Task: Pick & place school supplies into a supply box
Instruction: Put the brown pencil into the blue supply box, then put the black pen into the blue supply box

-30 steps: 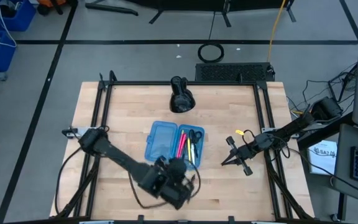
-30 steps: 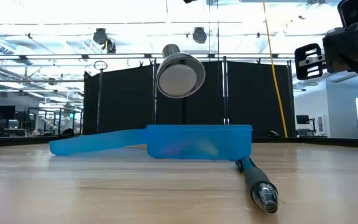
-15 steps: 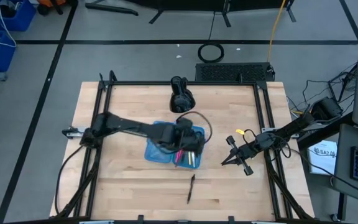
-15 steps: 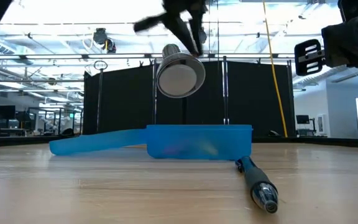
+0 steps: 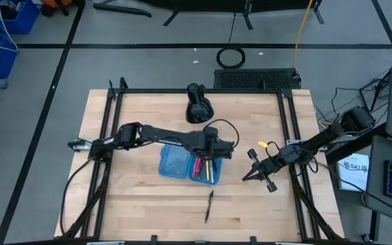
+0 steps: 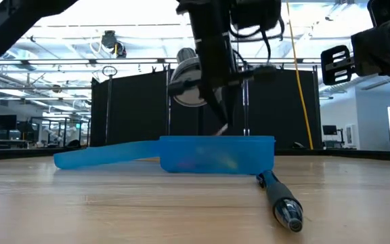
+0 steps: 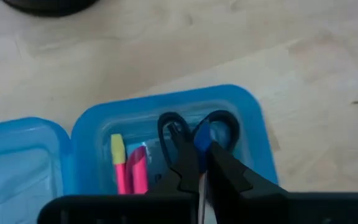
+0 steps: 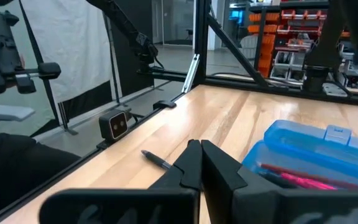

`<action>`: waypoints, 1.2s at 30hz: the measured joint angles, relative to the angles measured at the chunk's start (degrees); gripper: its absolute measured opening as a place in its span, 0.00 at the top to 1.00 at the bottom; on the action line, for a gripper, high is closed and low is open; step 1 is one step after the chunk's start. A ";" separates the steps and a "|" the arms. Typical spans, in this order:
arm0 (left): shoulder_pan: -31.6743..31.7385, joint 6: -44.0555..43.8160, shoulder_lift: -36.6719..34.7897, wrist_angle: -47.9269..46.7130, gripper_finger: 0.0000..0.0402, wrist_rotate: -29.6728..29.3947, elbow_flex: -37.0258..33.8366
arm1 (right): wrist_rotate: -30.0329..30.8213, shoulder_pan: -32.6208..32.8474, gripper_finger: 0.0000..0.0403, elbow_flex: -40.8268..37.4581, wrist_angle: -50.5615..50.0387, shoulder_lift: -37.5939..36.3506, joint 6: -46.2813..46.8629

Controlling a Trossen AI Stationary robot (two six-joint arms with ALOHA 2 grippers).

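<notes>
From above, we find the left gripper (image 5: 218, 151) over the translucent blue supply box (image 5: 174, 163), jaws clenched on a thin pen-like item; the right gripper (image 5: 249, 176) waits clenched beside it. One black pen (image 5: 209, 205) lies on the near wooden surface (image 5: 135, 204); we judge fetching it comes next. At table height, its glossy barrel (image 6: 281, 201) rests before the box. In the left wrist view, black-handled scissors (image 7: 191, 134) and pink pens (image 7: 132, 174) lie inside.

Wood, plastic and matt black

The pale, smooth wooden table top (image 5: 135, 197) bears a glossy translucent blue plastic pencil case (image 7: 253, 134); the black scissor handles (image 7: 174, 132) inside look smooth plastic.
</notes>
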 joint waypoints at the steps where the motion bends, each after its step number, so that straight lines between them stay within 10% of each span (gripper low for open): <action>1: -0.02 -0.32 0.49 -0.06 0.96 -0.30 0.00 | -0.02 0.00 1.00 0.02 -0.01 0.00 0.02; 17: 0.39 -3.02 2.85 -3.02 0.93 -1.01 -0.26 | -0.07 0.00 1.00 0.02 -0.78 0.00 0.06; 36: 0.48 2.56 1.87 -4.90 0.60 0.83 -0.26 | -0.09 0.00 1.00 0.00 -0.78 -0.02 0.06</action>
